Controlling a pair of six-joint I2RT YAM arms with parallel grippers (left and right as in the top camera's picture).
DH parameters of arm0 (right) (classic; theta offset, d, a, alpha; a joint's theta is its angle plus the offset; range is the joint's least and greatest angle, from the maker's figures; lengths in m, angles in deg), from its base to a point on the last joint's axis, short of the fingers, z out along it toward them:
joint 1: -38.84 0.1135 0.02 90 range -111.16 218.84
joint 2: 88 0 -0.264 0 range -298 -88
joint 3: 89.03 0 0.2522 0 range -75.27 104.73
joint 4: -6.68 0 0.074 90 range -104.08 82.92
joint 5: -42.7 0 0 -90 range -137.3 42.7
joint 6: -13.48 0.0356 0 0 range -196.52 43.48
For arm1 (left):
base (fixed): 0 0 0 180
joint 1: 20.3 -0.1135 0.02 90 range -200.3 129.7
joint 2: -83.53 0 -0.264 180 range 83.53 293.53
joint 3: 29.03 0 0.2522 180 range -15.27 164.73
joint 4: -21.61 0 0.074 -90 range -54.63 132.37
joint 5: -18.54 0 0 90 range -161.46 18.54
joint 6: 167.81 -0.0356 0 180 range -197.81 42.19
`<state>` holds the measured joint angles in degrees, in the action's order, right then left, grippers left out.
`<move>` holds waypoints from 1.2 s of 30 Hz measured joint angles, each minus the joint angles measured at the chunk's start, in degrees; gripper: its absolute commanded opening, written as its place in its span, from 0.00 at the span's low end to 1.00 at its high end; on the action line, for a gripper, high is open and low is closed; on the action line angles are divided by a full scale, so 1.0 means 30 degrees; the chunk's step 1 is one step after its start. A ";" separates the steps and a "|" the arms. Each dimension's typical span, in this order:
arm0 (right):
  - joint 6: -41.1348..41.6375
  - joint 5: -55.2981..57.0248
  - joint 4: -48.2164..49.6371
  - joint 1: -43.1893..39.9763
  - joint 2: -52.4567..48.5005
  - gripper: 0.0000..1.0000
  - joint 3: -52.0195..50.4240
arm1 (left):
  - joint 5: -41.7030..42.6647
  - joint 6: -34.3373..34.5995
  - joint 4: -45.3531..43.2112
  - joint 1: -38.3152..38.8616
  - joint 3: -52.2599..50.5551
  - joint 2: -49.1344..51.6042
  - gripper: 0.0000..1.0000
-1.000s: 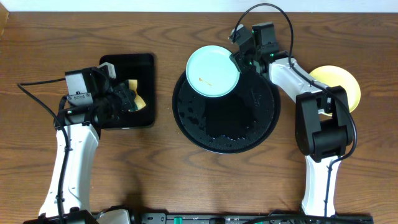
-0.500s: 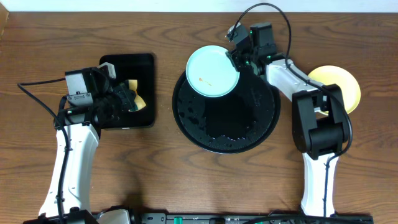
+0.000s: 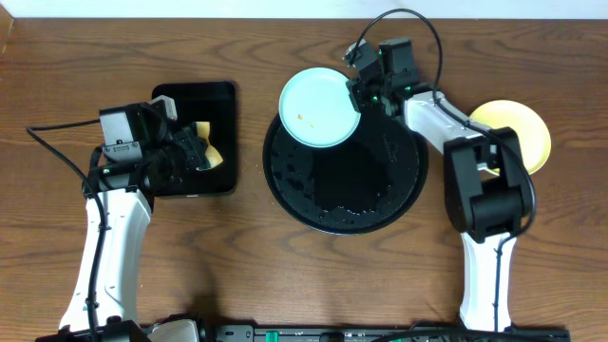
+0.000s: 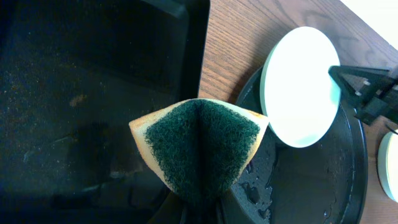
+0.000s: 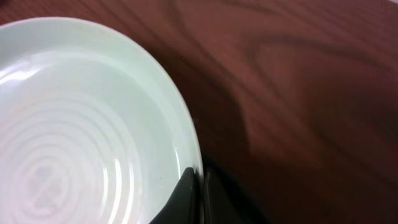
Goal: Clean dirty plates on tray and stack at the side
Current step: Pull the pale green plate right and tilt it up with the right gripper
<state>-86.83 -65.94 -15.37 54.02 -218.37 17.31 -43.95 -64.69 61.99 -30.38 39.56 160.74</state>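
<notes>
- The right gripper (image 3: 360, 92) reaches over the upper edge of the round black tray (image 3: 385, 185), and its fingers (image 5: 186, 190) are pinched shut on the rim of the mint plate (image 3: 318, 107)
- The mint plate is held by its right edge and sits over the upper left part of the round tray, with its left side jutting past the tray rim above the wooden table (image 3: 285, 275)
- A small brown smudge (image 3: 306, 120) shows on the plate's face, left of its centre
- In the left wrist view the plate looks tilted; whether its far edge touches the tray I cannot tell
- The round tray is wet, with drops and a glossy film on its dark floor
- The yellow plate (image 3: 524, 128) lies flat on the table to the right of the round tray, partly covered by the right arm
- The left gripper (image 3: 197, 152) hangs over the rectangular black tray (image 3: 195, 100), clamped on a folded sponge (image 4: 202, 146)
- The sponge's green scrub side faces outward, with yellow foam at its edges
</notes>
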 measured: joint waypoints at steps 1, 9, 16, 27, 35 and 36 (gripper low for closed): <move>0.0350 0.0117 -0.0707 -0.0051 0.0386 0.01 -0.0007 | 0.0000 -0.0007 0.0000 0.0000 0.0000 0.0000 0.09; 0.4233 0.4218 -1.0069 -0.1887 0.6033 0.01 0.0051 | 0.0000 -0.0007 0.0036 0.0000 0.0000 0.0000 0.09; 0.6914 0.6200 -1.7471 -0.3985 0.7089 0.01 -0.0255 | -0.0007 0.0000 0.0073 0.0000 0.0000 0.0000 0.09; 0.8007 0.6717 -1.7238 -0.3963 0.7023 0.01 -0.3053 | -0.0007 0.0000 0.0080 0.0000 0.0000 0.0000 0.09; 0.7045 0.6608 -1.7930 -0.3963 0.7023 0.42 -0.3206 | -0.0007 0.0000 0.0080 0.0000 0.0000 0.0000 0.09; 0.6805 0.6579 -1.7930 -0.3963 0.7023 0.45 -0.3206 | 0.0000 -0.0007 0.0080 0.0000 0.0000 0.0000 0.09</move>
<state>-66.41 -46.20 -69.16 42.13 -197.30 7.69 -43.95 -64.71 62.23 -30.38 39.56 160.74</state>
